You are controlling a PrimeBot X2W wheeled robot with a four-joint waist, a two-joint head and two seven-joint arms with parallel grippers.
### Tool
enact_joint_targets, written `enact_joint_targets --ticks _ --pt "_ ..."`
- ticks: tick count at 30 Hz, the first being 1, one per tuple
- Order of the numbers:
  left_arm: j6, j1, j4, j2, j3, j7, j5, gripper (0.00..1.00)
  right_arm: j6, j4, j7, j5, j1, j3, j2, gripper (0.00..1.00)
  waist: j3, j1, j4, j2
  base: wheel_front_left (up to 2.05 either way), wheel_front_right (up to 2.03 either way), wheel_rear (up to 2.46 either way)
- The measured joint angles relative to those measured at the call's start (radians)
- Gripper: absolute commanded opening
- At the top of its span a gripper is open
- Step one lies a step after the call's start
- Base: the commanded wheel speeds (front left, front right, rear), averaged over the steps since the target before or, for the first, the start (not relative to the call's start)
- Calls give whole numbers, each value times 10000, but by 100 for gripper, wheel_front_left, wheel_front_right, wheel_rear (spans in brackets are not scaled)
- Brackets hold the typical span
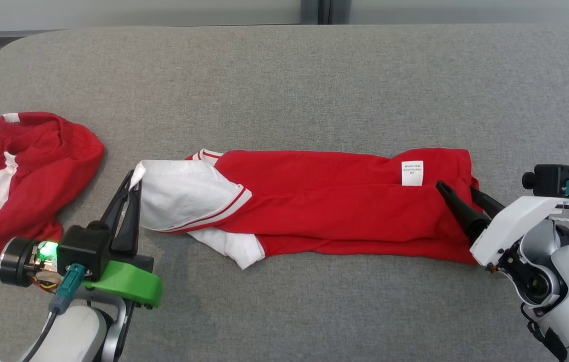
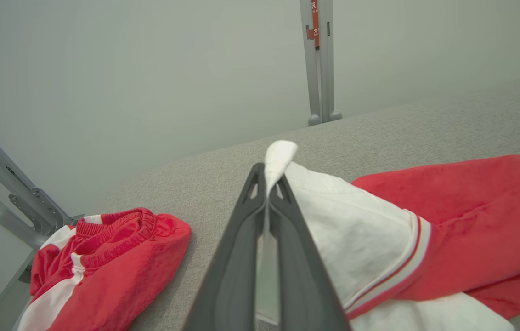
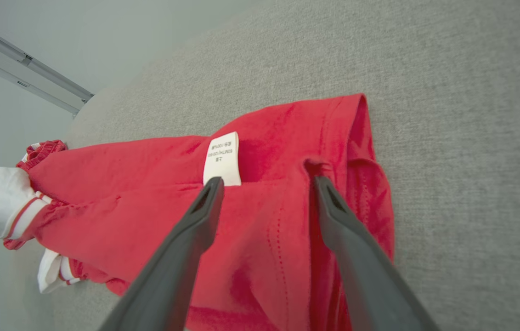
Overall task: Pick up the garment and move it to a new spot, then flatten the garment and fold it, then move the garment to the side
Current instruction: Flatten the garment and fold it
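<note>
We see a grey fabric-covered table [image 1: 284,75] from above. Across the middle of the table lies the garment [image 1: 335,201], a red shirt with white sleeves. It is folded into a long narrow band running from the table's left side toward its right.

At the end nearer the table's left side, the left gripper [image 1: 131,180] is clenched on the tip of a white sleeve [image 1: 179,193]. In the left wrist view we see a tongue of white cloth poking out past the pinched fingers [image 2: 241,230].

At the end nearer the table's right side, the right gripper [image 1: 456,187] is released. Its two dark fingers are spread wide with their tips at the red cloth, grasping nothing. A white care label [image 1: 411,173] sits on the red cloth just beyond those fingertips.

At the table's left edge, apart from the garment, we see crumpled shorts [image 1: 28,171], red with white panels.
</note>
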Motion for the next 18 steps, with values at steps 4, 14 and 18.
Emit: enact_joint_targets --ticks 4,14,18 --pt "-35 -70 75 -56 -4 -48 -2 0 0 180 -21 42 -200 -12 -42 100 113 0 62 0 0 0 0" --pt "-48 -168 207 -109 36 -104 -159 0 0 719 -82 102 -636 196 -46 0 293 0 102 0 0 0 0" --pt "-73 -198 217 -98 81 -153 -173 0 0 422 -769 -102 -658 257 -336 0 281 0 56 0 0 0 0"
